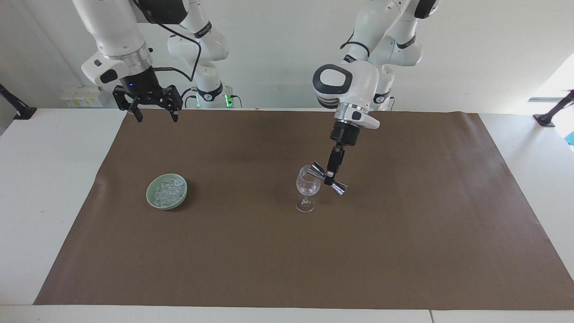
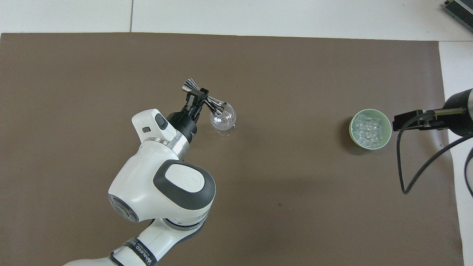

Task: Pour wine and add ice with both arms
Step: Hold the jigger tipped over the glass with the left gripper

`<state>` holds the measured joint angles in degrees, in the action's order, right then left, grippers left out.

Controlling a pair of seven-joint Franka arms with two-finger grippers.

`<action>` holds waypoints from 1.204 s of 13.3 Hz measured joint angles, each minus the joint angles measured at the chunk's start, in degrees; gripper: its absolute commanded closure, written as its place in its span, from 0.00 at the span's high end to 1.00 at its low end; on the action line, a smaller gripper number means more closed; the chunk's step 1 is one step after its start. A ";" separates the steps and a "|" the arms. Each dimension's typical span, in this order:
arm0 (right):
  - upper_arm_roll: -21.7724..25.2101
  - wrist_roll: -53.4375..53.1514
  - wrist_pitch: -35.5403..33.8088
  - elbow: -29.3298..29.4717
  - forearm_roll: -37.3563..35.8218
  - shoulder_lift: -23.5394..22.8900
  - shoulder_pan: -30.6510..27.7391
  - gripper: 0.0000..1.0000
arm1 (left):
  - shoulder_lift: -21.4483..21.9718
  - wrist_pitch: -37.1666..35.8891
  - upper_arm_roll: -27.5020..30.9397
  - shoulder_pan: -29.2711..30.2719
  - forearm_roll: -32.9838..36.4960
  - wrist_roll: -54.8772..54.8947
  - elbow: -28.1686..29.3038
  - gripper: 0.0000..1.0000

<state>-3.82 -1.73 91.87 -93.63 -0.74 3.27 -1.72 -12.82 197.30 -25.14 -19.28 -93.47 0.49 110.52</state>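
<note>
Clamping a tilted jigger [image 1: 328, 178] over the wine glass [image 1: 307, 188], left tool [image 1: 330, 177], right tool [image 1: 152, 115] spread wide, waiting.

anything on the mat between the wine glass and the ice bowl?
Nothing. Both views show only bare brown mat between the wine glass and the green bowl of ice. The right gripper hangs open, up nearer the robots' edge.

The white table [image 1: 54, 188] carries a brown mat [image 1: 269, 260], on which stand a green bowl [image 1: 151, 200] and a wine glass [image 1: 306, 188].
</note>
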 measured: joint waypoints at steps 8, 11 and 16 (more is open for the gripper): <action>0.00 0.00 0.00 0.00 0.00 0.00 0.00 1.00 | -0.01 0.05 0.61 0.12 0.03 3.83 -0.30 0.00; 0.00 0.00 0.00 0.00 0.00 0.00 0.00 1.00 | -0.07 0.09 0.65 0.11 0.04 4.20 -0.73 0.00; 0.00 0.00 0.00 0.00 0.00 0.00 0.00 1.00 | -0.13 0.59 0.58 0.07 1.14 4.76 -0.77 0.00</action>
<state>-3.82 -1.73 91.87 -93.63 -0.74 3.27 -1.72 -12.95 197.88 -24.55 -19.21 -92.33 5.25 109.76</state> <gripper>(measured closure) 0.000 0.793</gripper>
